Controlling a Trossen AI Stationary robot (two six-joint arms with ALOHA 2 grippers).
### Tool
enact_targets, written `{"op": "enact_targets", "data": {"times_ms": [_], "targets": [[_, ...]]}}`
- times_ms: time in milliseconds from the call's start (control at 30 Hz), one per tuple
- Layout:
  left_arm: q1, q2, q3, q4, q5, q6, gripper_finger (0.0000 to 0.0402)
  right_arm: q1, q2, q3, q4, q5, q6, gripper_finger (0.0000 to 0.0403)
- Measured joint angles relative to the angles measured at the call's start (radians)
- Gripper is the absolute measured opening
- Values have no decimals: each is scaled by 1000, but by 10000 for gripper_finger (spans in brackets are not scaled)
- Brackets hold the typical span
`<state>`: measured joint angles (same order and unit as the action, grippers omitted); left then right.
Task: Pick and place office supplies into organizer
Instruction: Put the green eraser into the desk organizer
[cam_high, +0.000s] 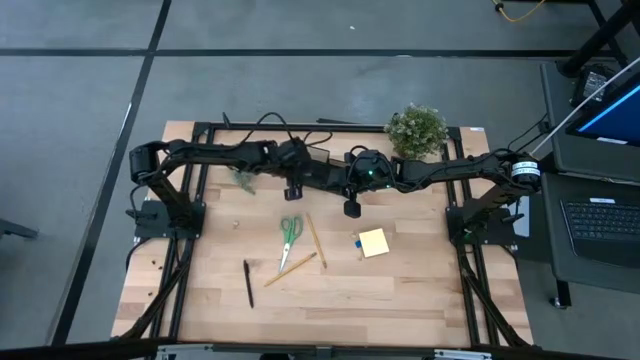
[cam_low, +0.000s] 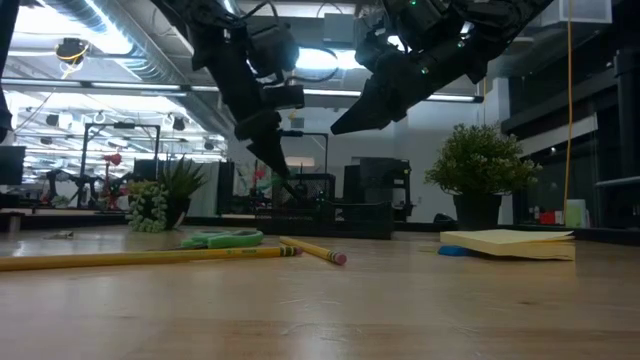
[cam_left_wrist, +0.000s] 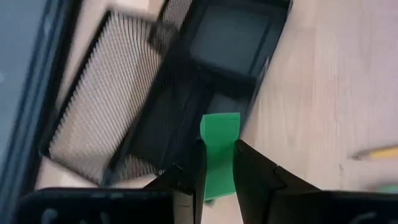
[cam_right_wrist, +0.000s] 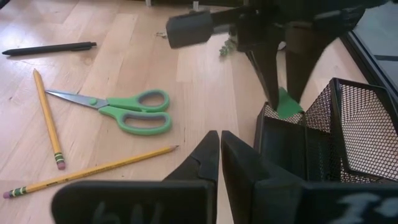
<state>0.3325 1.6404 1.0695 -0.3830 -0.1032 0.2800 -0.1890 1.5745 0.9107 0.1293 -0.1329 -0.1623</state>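
Left gripper (cam_left_wrist: 217, 171): its two dark fingers are pinching a small flat green piece (cam_left_wrist: 219, 149), jaws narrowed onto it. The gripper is hanging just over the black mesh desk organizer (cam_left_wrist: 186, 93), with the green piece poised above the organizer's lower tray, next to the taller square cup. In the right wrist view the same fingers are coming down from above with the green piece (cam_right_wrist: 287, 102) at the tray's rim.

Right gripper (cam_right_wrist: 221, 155): its dark fingers are pressing together with nothing between them. It is hovering above the table, just right of the organizer (cam_right_wrist: 323, 134), in mid-table toward the far side (cam_high: 352, 208).

Items lying on the light wooden table (cam_high: 400, 290):
- green-handled scissors (cam_high: 290, 228), near of the left gripper, blades pointing away from the organizer;
- two yellow wooden pencils, one (cam_high: 316, 240) just right of the scissors, the other (cam_high: 290, 269) crossing near its near end;
- one black pen (cam_high: 248, 283), left of the pencils, toward the near edge;
- square yellow sticky-note pad (cam_high: 374, 242), right of the pencils;
- small blue piece (cam_high: 357, 241), touching or just beside the pad's left edge.

Round potted green plant (cam_high: 416, 130): standing at the far edge, right of centre.
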Motion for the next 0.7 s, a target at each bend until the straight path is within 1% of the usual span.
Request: {"op": "enact_targets", "data": {"times_ms": [167,333,433,700], "targets": [[1,48,-7,30,-6,85,63,0,0,0,1,0,0,21],[4,108,-7,54,-60,119,63,0,0,0,1,0,3,21],[5,133,-7,67,-72,139,63,0,0,0,1,0,3,21],[5,142,-7,74,-82,153,63,0,0,0,1,0,4,21]]}}
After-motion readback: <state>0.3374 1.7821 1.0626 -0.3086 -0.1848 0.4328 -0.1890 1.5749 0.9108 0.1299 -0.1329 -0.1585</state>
